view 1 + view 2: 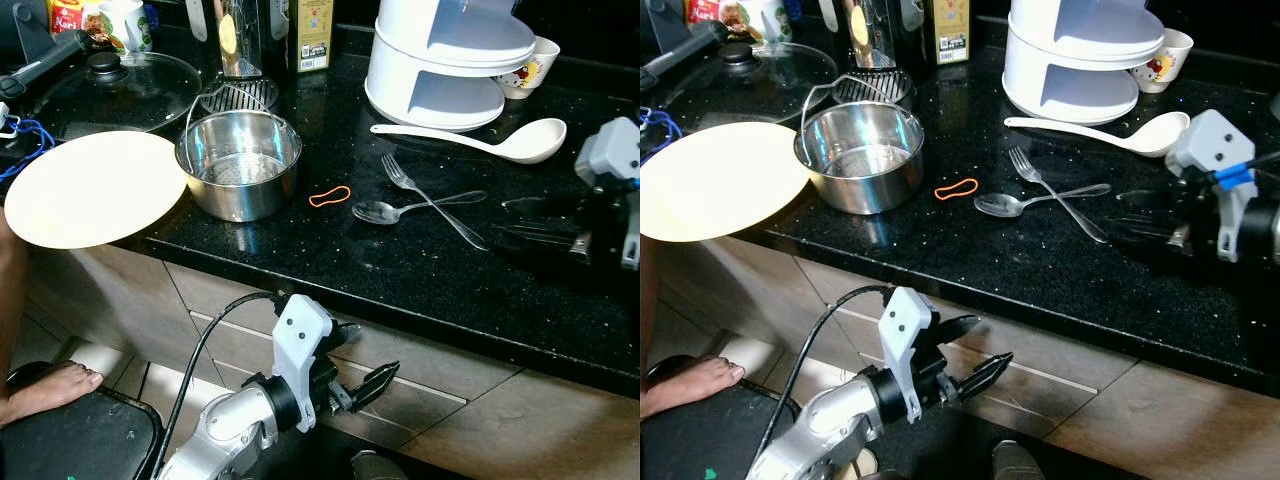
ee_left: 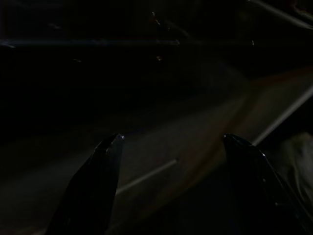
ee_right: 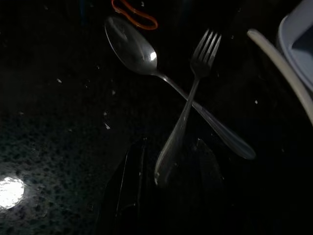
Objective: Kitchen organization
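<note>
Right wrist view: open right gripper (image 3: 168,161) above and short of fork (image 3: 188,105) handle tip, spoon (image 3: 142,54) crossing just beyond. Best lowered squarely, pinching fork alone. Left gripper (image 1: 372,383) open, idle below counter (image 1: 300,260).

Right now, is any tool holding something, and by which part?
Nothing is held. The right tool is open near the fork handle's end, not closed; the left tool hangs open below the counter.

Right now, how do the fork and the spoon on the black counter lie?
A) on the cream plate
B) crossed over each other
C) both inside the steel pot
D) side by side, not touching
B: the fork and the spoon cross at their handles on the black counter, apart from the steel pot and the cream plate; the right wrist view shows the same crossing.
</note>
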Available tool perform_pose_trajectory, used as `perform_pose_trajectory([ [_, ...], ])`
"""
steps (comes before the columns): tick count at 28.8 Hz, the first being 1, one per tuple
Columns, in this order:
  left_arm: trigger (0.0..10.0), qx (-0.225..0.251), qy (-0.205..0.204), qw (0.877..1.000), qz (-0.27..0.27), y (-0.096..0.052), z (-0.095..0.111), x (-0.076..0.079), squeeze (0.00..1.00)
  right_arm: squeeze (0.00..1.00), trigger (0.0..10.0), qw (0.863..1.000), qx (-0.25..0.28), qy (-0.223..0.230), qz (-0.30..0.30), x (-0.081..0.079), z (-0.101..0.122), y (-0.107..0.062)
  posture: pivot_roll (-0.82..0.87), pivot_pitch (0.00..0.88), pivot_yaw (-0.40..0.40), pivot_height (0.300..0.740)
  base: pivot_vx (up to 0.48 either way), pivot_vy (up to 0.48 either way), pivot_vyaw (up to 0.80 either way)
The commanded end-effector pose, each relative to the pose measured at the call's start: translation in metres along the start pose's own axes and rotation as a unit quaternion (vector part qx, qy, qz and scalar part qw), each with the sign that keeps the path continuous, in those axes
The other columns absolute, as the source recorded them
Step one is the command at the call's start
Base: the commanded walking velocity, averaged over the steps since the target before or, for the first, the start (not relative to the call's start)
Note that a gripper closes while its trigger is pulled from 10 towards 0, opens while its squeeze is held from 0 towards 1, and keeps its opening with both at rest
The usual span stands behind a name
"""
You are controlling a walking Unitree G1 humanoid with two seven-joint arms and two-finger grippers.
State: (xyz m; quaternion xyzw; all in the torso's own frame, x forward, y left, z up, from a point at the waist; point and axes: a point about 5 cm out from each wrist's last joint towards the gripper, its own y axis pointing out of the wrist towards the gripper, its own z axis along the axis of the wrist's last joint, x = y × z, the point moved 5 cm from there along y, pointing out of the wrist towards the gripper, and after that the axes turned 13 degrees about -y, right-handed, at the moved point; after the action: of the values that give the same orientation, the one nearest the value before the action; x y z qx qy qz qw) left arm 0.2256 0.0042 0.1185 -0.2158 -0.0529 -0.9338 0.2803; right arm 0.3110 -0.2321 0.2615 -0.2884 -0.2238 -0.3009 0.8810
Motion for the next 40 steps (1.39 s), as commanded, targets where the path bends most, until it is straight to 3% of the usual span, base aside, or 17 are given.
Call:
perform_pose_trajectory([
  [1, 10.0, -0.010, -0.010, 1.000, -0.016, 0.000, -0.003, 0.005, 0.00, 0.00, 10.0, 1.000, -0.009, 0.005, 0.009, -0.005, -0.003, 0.003, -0.03, 0.125, -0.029, 0.740, 0.000, 0.000, -0.72],
  [18, 10.0, -0.013, -0.010, 1.000, -0.016, -0.002, 0.000, 0.006, 0.00, 0.00, 10.0, 1.000, -0.011, 0.002, 0.005, -0.004, 0.005, 0.007, -0.03, 0.125, -0.029, 0.740, 0.000, 0.000, -0.72],
  [20, 10.0, -0.012, -0.005, 1.000, -0.004, -0.003, 0.002, 0.006, 0.00, 0.00, 10.0, 1.000, 0.028, 0.000, 0.012, -0.011, 0.024, 0.023, -0.04, 0.128, -0.031, 0.740, 0.000, 0.000, 0.00],
  [23, 10.0, -0.013, -0.005, 1.000, 0.013, -0.005, 0.002, 0.003, 0.00, 0.00, 10.0, 0.999, 0.050, 0.002, 0.018, -0.017, 0.035, 0.034, -0.04, 0.129, -0.031, 0.740, 0.000, 0.000, 0.00],
  [26, 10.0, -0.010, -0.003, 0.998, 0.069, -0.011, 0.003, -0.007, 0.00, 0.00, 10.0, 0.996, 0.083, 0.006, 0.011, -0.027, 0.059, 0.065, -0.03, 0.131, -0.037, 0.740, 0.000, 0.000, 0.00],
  [27, 10.0, -0.010, -0.003, 0.998, 0.069, -0.011, 0.003, -0.007, 0.00, 0.00, 10.0, 0.996, 0.083, 0.006, 0.011, -0.027, 0.059, 0.065, -0.03, 0.131, -0.037, 0.740, 0.000, 0.000, 0.00],
  [29, 10.0, -0.002, -0.005, 0.994, 0.112, -0.017, 0.006, -0.015, 0.00, 0.00, 10.0, 0.995, 0.101, 0.015, -0.003, -0.028, 0.072, 0.080, -0.03, 0.133, -0.041, 0.740, 0.000, 0.000, 0.00],
  [35, 10.0, 0.011, -0.001, 0.982, 0.188, -0.031, 0.008, -0.031, 0.00, 0.00, 10.0, 0.992, 0.114, 0.034, -0.052, -0.031, 0.088, 0.115, -0.02, 0.135, -0.051, 0.740, 0.000, 0.000, 0.00],
  [40, 10.0, 0.020, -0.004, 0.972, 0.233, -0.037, 0.010, -0.042, 0.00, 0.00, 10.0, 0.990, 0.121, 0.043, -0.058, -0.038, 0.096, 0.129, -0.02, 0.137, -0.054, 0.740, 0.000, 0.000, 0.00],
])
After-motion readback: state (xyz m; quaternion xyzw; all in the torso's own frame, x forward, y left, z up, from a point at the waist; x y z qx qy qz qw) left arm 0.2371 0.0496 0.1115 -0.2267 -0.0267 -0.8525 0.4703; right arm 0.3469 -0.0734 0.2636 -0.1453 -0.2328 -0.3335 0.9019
